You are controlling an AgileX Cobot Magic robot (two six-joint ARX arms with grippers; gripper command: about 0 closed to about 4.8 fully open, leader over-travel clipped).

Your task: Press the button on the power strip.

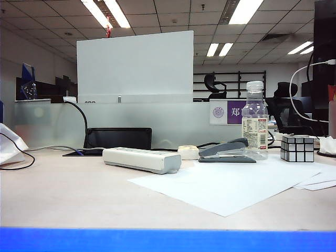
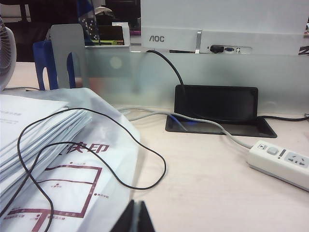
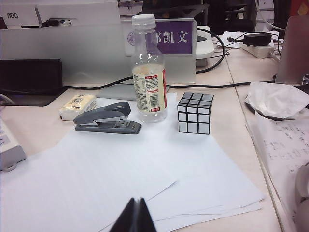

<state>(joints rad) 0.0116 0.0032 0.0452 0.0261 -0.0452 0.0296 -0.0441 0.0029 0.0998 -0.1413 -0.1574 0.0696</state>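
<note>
The power strip is a long off-white bar lying on the table left of centre, with its grey cord running off to the left. The left wrist view shows its cord end with a small grey button on top. My left gripper is shut and empty, hanging over bare table well short of the strip. In the right wrist view only the strip's grey end shows. My right gripper is shut and empty above white paper. Neither gripper shows in the exterior view.
A grey stapler, a clear bottle and a mirror cube stand right of the strip, behind loose white sheets. A cream rectangular block sits by the strip. A bagged paper stack with a thin black wire lies left.
</note>
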